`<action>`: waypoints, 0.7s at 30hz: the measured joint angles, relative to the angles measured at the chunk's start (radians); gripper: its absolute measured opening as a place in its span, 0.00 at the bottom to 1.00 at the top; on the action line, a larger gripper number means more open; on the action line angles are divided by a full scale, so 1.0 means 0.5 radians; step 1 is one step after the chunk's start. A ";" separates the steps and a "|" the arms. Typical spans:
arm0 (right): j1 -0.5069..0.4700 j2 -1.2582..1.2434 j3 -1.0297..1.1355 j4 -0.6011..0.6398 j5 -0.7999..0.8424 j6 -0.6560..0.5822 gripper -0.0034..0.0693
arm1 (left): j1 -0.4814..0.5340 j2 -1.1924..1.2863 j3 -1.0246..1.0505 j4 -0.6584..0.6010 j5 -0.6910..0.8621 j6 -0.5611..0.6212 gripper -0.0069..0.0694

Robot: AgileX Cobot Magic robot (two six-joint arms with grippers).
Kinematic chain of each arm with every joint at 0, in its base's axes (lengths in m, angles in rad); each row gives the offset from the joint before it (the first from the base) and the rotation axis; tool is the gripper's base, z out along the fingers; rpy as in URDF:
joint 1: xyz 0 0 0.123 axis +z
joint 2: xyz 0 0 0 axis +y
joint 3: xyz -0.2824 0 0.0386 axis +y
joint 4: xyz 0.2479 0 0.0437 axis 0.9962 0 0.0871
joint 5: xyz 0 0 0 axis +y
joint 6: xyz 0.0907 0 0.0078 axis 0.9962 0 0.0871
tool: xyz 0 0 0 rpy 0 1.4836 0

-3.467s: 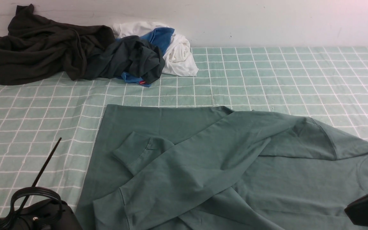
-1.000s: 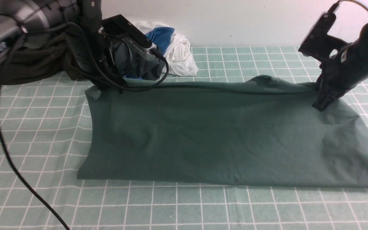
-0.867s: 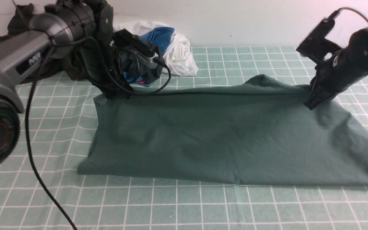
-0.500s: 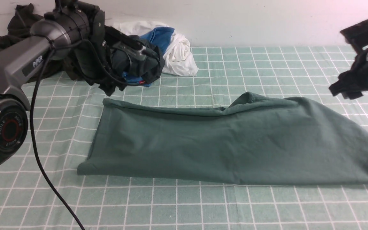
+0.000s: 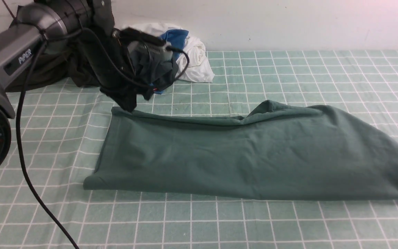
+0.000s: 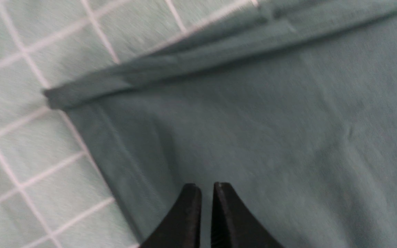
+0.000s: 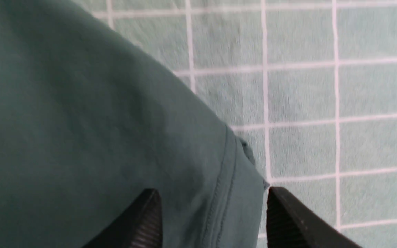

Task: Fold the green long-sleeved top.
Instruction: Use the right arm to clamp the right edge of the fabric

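Left tool (image 6: pixel 205 186) is hovering with its jaws pressed together on nothing, just above the far left corner of the green long-sleeved top (image 5: pixel 247 159), while the right tool (image 7: pixel 211 191) is hanging over the opposite end with its jaws spread apart, straddling a stitched edge without pinching it. Neither one is gripping cloth — the top is lying free on the gridded cloth (image 5: pixel 288 76) as one long band, its rounded fold running along the near side and its loose edges facing the far side. That layout is probably explaining the tools' posts: each is sitting over an end of the loose far edge, where a doubled-over layer would be laid down and let go. Toward the right the far edge is bulging up in a soft hump, so the layers are likely not lying flush there. A heap of other clothes (image 5: pixel 193 60) is sitting behind by the wall (image 5: pixel 288 24) — apart from the top, as far as can be seen.
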 joint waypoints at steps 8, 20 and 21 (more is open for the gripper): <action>-0.115 0.000 0.423 -0.069 -0.457 0.161 0.62 | 0.030 -0.006 0.621 0.071 -0.066 -0.011 0.09; -0.130 0.133 0.486 -0.062 -0.680 0.191 0.68 | 0.113 -0.182 0.838 0.148 -0.147 -0.139 0.09; -0.130 0.136 0.486 -0.059 -0.680 0.186 0.67 | 0.114 -0.195 0.838 0.151 -0.147 -0.139 0.09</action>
